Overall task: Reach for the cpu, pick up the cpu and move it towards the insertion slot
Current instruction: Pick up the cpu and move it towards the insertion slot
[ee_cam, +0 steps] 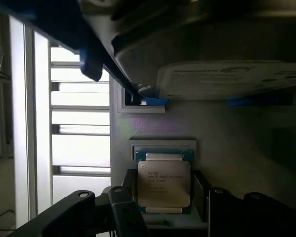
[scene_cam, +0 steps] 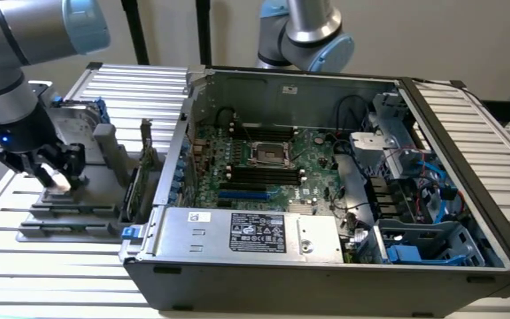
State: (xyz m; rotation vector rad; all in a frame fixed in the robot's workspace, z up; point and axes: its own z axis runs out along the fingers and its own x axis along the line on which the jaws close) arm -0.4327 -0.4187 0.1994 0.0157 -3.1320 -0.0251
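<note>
The cpu [ee_cam: 164,183], a small flat square chip with a silvery top and printed text, lies in a pale holder [ee_cam: 163,145] on a grey fixture. My gripper [ee_cam: 165,195] is down over it, and its dark fingers [ee_cam: 130,190] press against two opposite edges of the chip, so it is shut on the cpu. In the exterior view the gripper [scene_cam: 56,181] sits low over the fixture [scene_cam: 69,206] at the exterior view's left, outside the computer case. The insertion slot [scene_cam: 267,152], a square socket with a shiny frame and dark centre, lies on the motherboard inside the open case.
A silver hard drive with a blue bracket [ee_cam: 227,81] stands on the fixture just beyond the cpu. The case wall [scene_cam: 170,166] rises between the fixture and the motherboard. Black memory slots [scene_cam: 264,176] flank the socket. A second arm [scene_cam: 304,33] hangs behind the case.
</note>
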